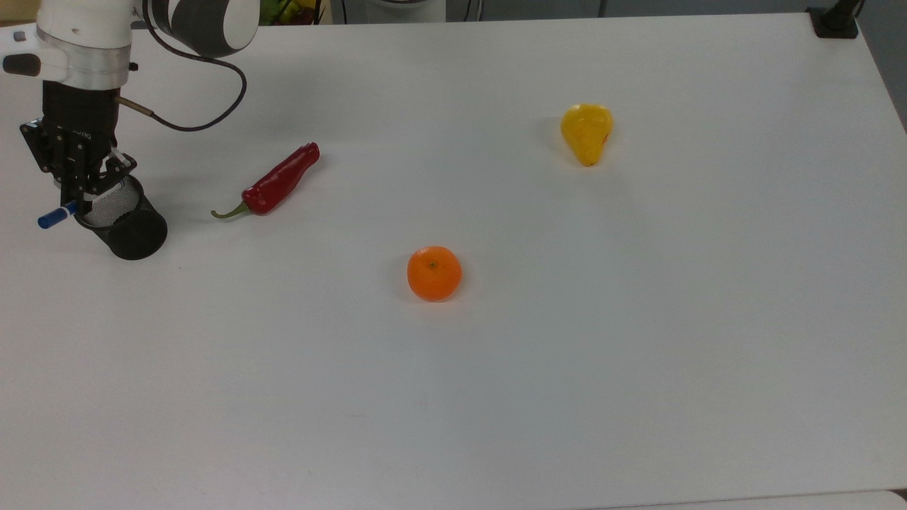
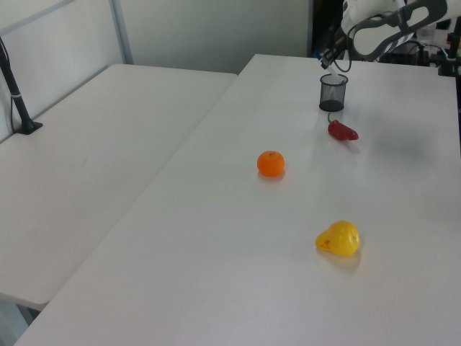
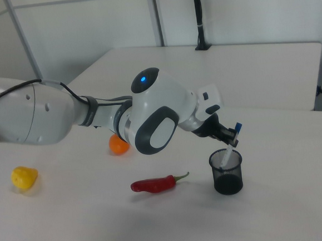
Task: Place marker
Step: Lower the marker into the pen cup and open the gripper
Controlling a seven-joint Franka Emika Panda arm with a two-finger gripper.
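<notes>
My gripper [image 1: 78, 202] is shut on the marker [image 1: 54, 218], a slim white pen with a blue cap. The marker is tilted, its blue cap sticking out to the top view's left. In the right view the marker's [image 3: 227, 156] white lower end dips into the mouth of the black mesh cup [image 3: 227, 174], with the gripper [image 3: 228, 140] just above the rim. The cup [image 1: 122, 221] stands upright at the top view's far left. In the left view the gripper [image 2: 330, 60] hangs over the cup [image 2: 333, 92] at the table's far end.
A red chili [image 1: 276, 180] lies just to the top view's right of the cup. An orange [image 1: 434, 273] sits mid-table and a yellow pear [image 1: 587, 132] further right. A black cable [image 1: 202, 120] loops from the wrist. The white table [image 1: 567, 368] is open in front.
</notes>
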